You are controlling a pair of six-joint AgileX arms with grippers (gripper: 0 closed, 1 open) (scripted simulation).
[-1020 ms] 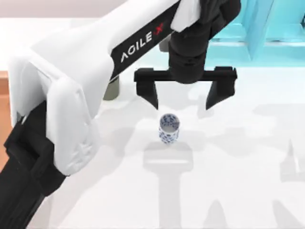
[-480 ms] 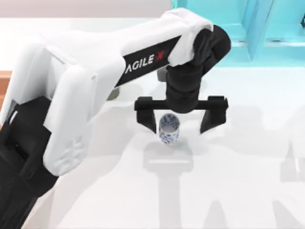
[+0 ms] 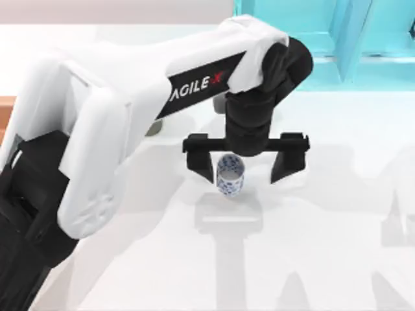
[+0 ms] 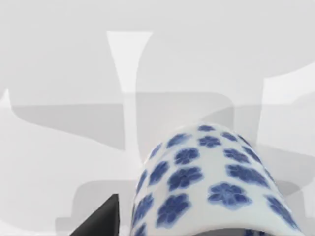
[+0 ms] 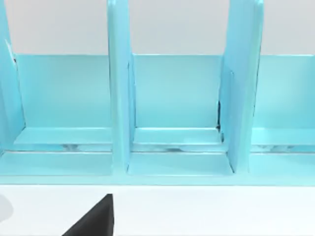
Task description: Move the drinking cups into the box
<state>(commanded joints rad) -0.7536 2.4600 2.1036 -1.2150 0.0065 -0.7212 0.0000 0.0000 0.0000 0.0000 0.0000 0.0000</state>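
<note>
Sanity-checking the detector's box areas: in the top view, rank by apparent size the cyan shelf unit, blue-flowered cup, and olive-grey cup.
1. Cyan shelf unit, largest, though cropped by the frame.
2. Blue-flowered cup, standing between the left end effector's open fingers.
3. Olive-grey cup, smallest as seen, but mostly hidden behind the left arm, so this rank is unsure.

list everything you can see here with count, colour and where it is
patterned cup: 1, white with blue flowers, upright near the table's middle, between the left gripper's open fingers, not yet clamped
plain cup: 1, dark olive-grey, farther back and to the left, mostly hidden behind the left arm
box: 1, orange-brown wood, a sliver at the table's left edge
shelf unit: 1, cyan with upright dividers, along the table's far right
table: 1, white, under everything
left gripper: 1, black, lowered around the patterned cup
left arm: 1, white and black, reaching in from the left
right gripper: 1, black fingertip seen facing the shelf unit
</note>
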